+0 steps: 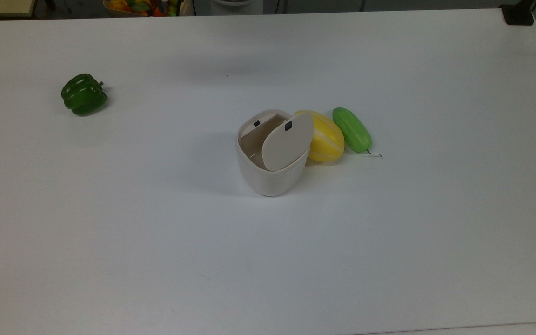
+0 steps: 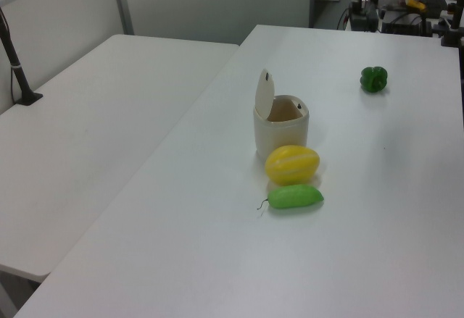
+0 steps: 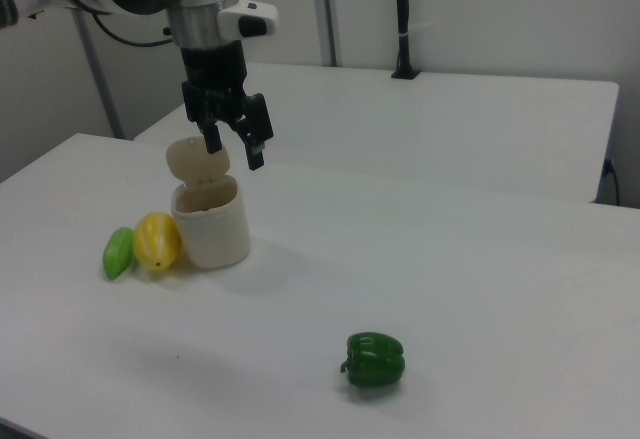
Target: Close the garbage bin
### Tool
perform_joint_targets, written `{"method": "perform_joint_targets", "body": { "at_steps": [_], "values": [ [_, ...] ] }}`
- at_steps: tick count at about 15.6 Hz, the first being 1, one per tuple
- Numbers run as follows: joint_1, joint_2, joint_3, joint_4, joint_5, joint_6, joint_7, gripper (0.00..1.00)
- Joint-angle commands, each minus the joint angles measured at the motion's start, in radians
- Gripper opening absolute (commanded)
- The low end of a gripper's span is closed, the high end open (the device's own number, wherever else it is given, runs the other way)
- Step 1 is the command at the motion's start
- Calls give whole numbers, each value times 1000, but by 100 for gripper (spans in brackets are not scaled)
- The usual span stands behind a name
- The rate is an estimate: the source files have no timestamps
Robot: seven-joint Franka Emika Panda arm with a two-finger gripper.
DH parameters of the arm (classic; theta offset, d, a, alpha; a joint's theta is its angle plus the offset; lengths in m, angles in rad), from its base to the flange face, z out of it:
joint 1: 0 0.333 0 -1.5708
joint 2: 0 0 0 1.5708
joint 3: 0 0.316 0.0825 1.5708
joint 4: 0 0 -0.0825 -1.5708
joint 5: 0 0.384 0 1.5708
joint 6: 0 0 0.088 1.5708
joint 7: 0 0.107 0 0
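Observation:
The garbage bin (image 1: pixel 268 174) is a small cream-beige tub standing mid-table, and it is open. Its flat lid (image 1: pixel 287 141) stands raised on the side toward the top view's right, with a small dark button (image 1: pixel 288 126) on it. The bin (image 2: pixel 281 128) with its upright lid (image 2: pixel 264 93) also shows in the left view. In the right view my gripper (image 3: pixel 235 144) hangs open in the air, above and slightly to the right view's right of the bin (image 3: pixel 212 225) and its lid (image 3: pixel 197 161). Nothing is between the fingers.
A yellow melon-like fruit (image 1: pixel 326 136) touches the bin on the lid side, and a green cucumber (image 1: pixel 351 130) lies just beyond it. A green bell pepper (image 1: pixel 83 94) sits apart at the top view's left. A second white table (image 2: pixel 87 130) adjoins.

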Motion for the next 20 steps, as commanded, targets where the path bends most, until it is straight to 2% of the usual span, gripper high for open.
{"method": "perform_joint_targets", "body": {
  "at_steps": [1,6,17,18,20],
  "values": [
    [15,-26,-11,-27,2,-52,-15,100],
    [14,-26,-9,-27,41,-82,-15,100],
    [17,-16,-6,-27,42,-87,-84,100],
    [17,-16,-6,-29,42,-87,-84,99],
    [17,-16,-6,-29,43,-91,-87,85]
  ]
}}
